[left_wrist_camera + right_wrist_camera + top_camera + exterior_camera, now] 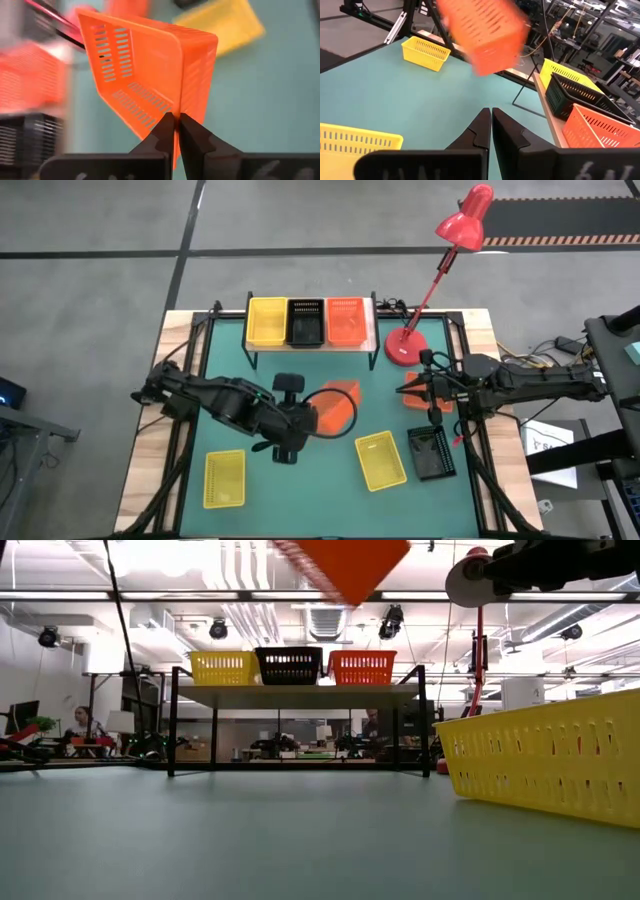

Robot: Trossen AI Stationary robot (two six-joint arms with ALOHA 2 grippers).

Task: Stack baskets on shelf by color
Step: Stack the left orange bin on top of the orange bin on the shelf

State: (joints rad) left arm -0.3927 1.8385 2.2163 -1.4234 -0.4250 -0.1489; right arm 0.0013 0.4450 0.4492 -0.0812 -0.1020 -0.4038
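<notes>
The wooden shelf (312, 343) at the far edge carries a yellow basket (266, 321), a black basket (305, 321) and an orange basket (345, 320) side by side. My left gripper (318, 418) is shut on another orange basket (338, 408), held high over the table's middle and tilted. My right gripper (491, 120) hovers shut and empty at the right (402, 390). On the mat lie two yellow baskets (224, 478) (381, 460) and a black one (431, 453). One more orange basket (440, 404) is partly hidden under the right arm. My left gripper pinches one wall of the orange basket at its rim (176, 114) between its two fingers, one finger (165, 131) on the inner side and one on the outer. The basket is lifted clear of the table (345, 565) and tilted, its open side turned sideways.
A red desk lamp stands with its base (404, 348) just right of the shelf and its head (466, 220) leaning beyond the table. Cables run along the table's right far corner. Bare green mat (300, 490) lies between the two yellow baskets.
</notes>
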